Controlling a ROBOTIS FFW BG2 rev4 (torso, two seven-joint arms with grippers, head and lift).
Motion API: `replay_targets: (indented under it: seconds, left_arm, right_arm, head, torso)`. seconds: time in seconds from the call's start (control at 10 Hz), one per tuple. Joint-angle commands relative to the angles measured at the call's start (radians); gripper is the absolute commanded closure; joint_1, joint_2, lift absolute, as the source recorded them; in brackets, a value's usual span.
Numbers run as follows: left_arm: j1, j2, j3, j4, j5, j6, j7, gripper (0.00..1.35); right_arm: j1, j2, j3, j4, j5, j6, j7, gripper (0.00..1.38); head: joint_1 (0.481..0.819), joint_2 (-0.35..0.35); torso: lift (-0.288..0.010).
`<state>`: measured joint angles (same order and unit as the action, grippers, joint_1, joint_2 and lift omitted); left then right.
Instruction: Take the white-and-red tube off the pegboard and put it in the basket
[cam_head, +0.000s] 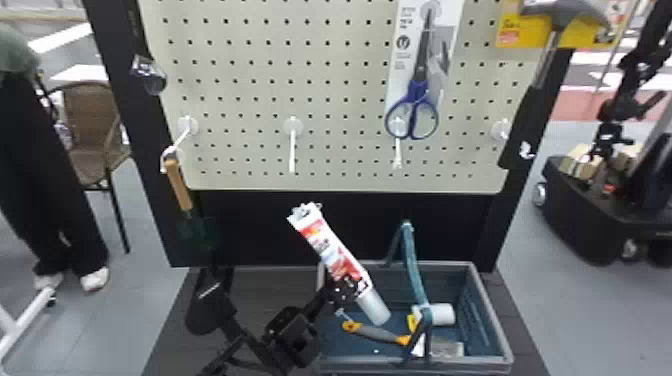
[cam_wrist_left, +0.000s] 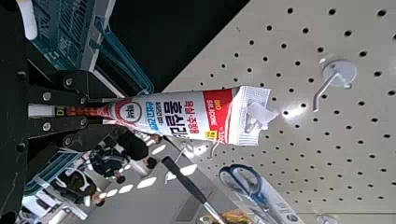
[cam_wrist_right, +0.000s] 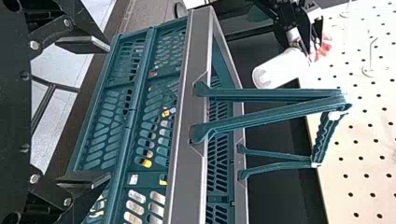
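One tube, white and red, tilted: held off the pegboard, above the left part of the basket. Its wide white cap points down over the basket's interior; its crimped end is uppermost, leaning to the left.

One left gripper: fingers clenched on the tube near its cap end, seen plainly in the left wrist view, with the printed body standing out past the fingertips.

One right gripper: fingers released and wide apart, nothing between them, beside the outer wall of the basket.

One basket: teal with a grey rim, standing on the dark bench in front of the pegboard; one teal handle raised.

Contents of the basket: one scraper with grey-and-orange handle, lying flat; one white cylinder, on its side, near the handle; one small yellow item just beside the cylinder, too hidden to identify.

Pegboard stock: one pair of scissors, blue-handled, on a card, upper right of centre; one hammer, black-gripped, far right, head up; one trowel, wooden-handled, lower left, blade down; one white hook, between trowel and scissors.
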<state>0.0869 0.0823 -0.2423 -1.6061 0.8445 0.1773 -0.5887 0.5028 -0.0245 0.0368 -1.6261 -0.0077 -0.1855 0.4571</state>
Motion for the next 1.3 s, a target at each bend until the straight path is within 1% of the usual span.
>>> replay_targets:
  seconds: [0.0, 0.4, 1.0, 1.1, 1.2]
  left_arm:
    - [-0.026, 0.004, -0.023, 0.019, -0.027, -0.016, -0.005, 1.14]
    - [-0.08, 0.008, -0.094, 0.125, -0.058, -0.091, -0.025, 1.14]
    - [-0.093, 0.01, -0.124, 0.193, -0.108, -0.153, -0.029, 1.14]
    - [-0.093, 0.01, -0.124, 0.196, -0.116, -0.167, -0.028, 1.03]
    - [-0.091, 0.01, -0.12, 0.196, -0.123, -0.186, -0.028, 0.72]
  right_arm:
    - [-0.002, 0.0, 0.0, 0.0, 0.0, 0.0, 0.0, 0.32]
    - [-0.006, 0.0, 0.0, 0.0, 0.0, 0.0, 0.002, 0.32]
    - [-0.019, -0.002, 0.0, 0.002, -0.003, 0.0, 0.009, 0.32]
    - [-0.021, -0.006, 0.0, 0.002, -0.006, 0.0, 0.009, 0.32]
    - [-0.021, -0.008, 0.0, 0.002, -0.008, 0.0, 0.009, 0.32]
  head:
    - [0.549, 0.0]
    - [0.549, 0.0]
    - [0.549, 0.0]
    - [0.549, 0.0]
    - [0.549, 0.0]
  torso:
    - [-0.1]
    - [-0.1]
    - [-0.1]
    - [-0.1]
    - [-0.1]
